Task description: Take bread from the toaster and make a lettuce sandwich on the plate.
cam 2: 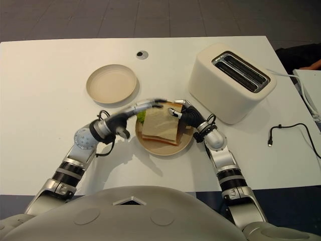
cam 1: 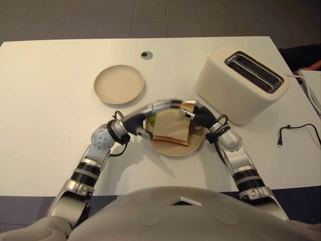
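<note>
Toward the far left of the white desk (cam 1: 45,100) sits an empty round beige plate (cam 1: 119,84), with a small dark round grommet (cam 1: 146,54) beyond it near the far edge. Just nearer than this plate, the left hand (cam 1: 145,116) lies with its fingers (cam 1: 168,104) stretched out straight and open, holding nothing, reaching across the far edge of a sandwich of square brown-crusted bread slices (cam 1: 170,128). A green lettuce leaf (cam 1: 150,121) peeks out at the sandwich's left side. The sandwich rests on a second round beige plate (cam 1: 173,150) at the desk's middle. The right hand (cam 1: 203,118) curls its fingers around the sandwich's far right corner, one pale fingertip on the top slice. Towards the far right corner stands a cream two-slot toaster (cam 1: 225,85). A thin black cable (cam 1: 301,129) lies by the right edge.
</note>
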You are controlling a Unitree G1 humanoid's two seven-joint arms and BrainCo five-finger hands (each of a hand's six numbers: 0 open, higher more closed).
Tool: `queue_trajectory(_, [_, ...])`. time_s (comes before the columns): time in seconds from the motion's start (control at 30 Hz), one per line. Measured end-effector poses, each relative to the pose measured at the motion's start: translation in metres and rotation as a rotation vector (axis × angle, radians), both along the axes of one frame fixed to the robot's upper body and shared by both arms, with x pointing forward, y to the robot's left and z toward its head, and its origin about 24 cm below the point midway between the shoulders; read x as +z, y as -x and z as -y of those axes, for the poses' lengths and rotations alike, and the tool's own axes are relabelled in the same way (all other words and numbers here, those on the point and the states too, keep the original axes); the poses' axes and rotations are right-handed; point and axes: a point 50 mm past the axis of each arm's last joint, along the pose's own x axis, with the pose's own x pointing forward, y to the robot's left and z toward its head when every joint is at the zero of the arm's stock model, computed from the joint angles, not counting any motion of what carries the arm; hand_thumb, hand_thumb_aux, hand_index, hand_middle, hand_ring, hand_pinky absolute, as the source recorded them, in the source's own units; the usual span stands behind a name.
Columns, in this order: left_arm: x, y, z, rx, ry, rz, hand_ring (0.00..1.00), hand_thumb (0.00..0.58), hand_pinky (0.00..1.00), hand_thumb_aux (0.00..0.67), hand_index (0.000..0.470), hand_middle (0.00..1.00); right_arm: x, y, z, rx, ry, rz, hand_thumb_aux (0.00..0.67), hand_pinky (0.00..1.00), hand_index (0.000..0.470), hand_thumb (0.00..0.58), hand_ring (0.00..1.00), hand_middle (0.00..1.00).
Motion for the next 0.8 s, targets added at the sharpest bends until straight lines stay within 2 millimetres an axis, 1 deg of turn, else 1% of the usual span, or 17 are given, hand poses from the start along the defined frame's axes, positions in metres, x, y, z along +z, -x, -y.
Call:
queue_trajectory(0.07, [-0.011,0.004,0.000,-0.038,-0.092,-0.009,0.00,0.000,0.00,0.000,0.000,0.00,-0.001,-0.001,0.000,-0.005,0.036,0.021,0.670,1.00,0.470,0.580,1.00,1.00])
queue_trajectory(0.2, [-0.019,0.001,0.002,-0.080,-0.205,0.022,0.00,0.000,0.00,0.000,0.000,0.00,-0.002,-0.002,0.000,-0.004,0.080,0.045,0.670,1.00,0.470,0.580,1.00,1.00])
queue_trajectory(0.23, [-0.020,0.000,0.003,-0.082,-0.221,0.033,0.00,0.000,0.00,0.000,0.000,0.00,-0.002,-0.002,0.000,-0.005,0.085,0.046,0.518,0.99,0.363,0.550,0.99,0.99])
queue_trajectory(0.27, [-0.022,-0.001,0.004,-0.082,-0.234,0.040,0.00,0.000,0.00,0.000,0.000,0.00,-0.002,-0.002,0.000,-0.008,0.087,0.045,0.110,0.96,0.077,0.175,0.96,0.96])
queue_trajectory(0.3, [-0.024,-0.002,0.005,-0.082,-0.245,0.044,0.00,0.000,0.00,0.000,0.000,0.00,-0.002,-0.002,0.000,-0.009,0.090,0.043,0.000,0.81,0.000,0.000,0.81,0.81])
queue_trajectory(0.33, [-0.025,-0.002,0.006,-0.083,-0.246,0.042,0.00,0.000,0.00,0.000,0.000,0.00,-0.002,-0.001,0.001,-0.008,0.102,0.048,0.000,0.63,0.000,0.000,0.63,0.63])
queue_trajectory(0.4, [-0.026,-0.001,0.007,-0.096,-0.252,0.040,0.00,0.000,0.00,0.000,0.000,0.00,-0.002,-0.001,0.001,-0.029,0.094,0.059,0.000,0.22,0.000,0.000,0.22,0.22])
queue_trajectory(0.43, [-0.027,0.000,0.007,-0.100,-0.253,0.038,0.00,0.000,0.00,0.000,0.000,0.00,-0.001,-0.002,0.000,-0.048,0.086,0.068,0.000,0.15,0.000,0.000,0.15,0.15])
queue_trajectory(0.53, [-0.027,0.001,0.006,-0.107,-0.252,0.035,0.00,0.000,0.00,0.000,0.000,0.00,0.001,-0.004,-0.002,-0.126,0.046,0.100,0.000,0.03,0.000,0.000,0.03,0.03])
queue_trajectory(0.57, [-0.027,0.001,0.007,-0.110,-0.254,0.034,0.00,0.000,0.00,0.000,0.000,0.00,0.003,-0.006,0.001,-0.159,0.033,0.112,0.000,0.00,0.000,0.000,0.00,0.00])
queue_trajectory(0.6, [-0.028,0.002,0.006,-0.117,-0.263,0.031,0.00,0.000,0.00,0.000,0.000,0.00,0.007,-0.008,0.006,-0.207,0.016,0.139,0.000,0.00,0.000,0.000,0.00,0.00])
queue_trajectory(0.63, [-0.030,0.003,0.005,-0.123,-0.275,0.026,0.00,0.000,0.00,0.000,0.000,0.00,0.021,-0.013,0.010,-0.250,-0.023,0.212,0.000,0.00,0.000,0.000,0.00,0.00])
queue_trajectory(0.67, [-0.029,0.003,0.005,-0.121,-0.274,0.031,0.00,0.000,0.00,0.000,0.000,0.00,0.037,-0.019,0.012,-0.267,-0.058,0.293,0.000,0.00,0.000,0.000,0.00,0.00])
queue_trajectory(0.7, [-0.030,0.003,0.006,-0.117,-0.275,0.035,0.00,0.000,0.00,0.000,0.000,0.00,0.049,-0.022,0.011,-0.265,-0.082,0.351,0.000,0.00,0.000,0.000,0.00,0.00])
queue_trajectory(0.8, [-0.030,0.002,0.006,-0.114,-0.290,0.057,0.00,0.000,0.00,0.000,0.000,0.00,0.065,-0.019,0.008,-0.233,-0.130,0.434,0.000,0.00,0.000,0.000,0.00,0.00])
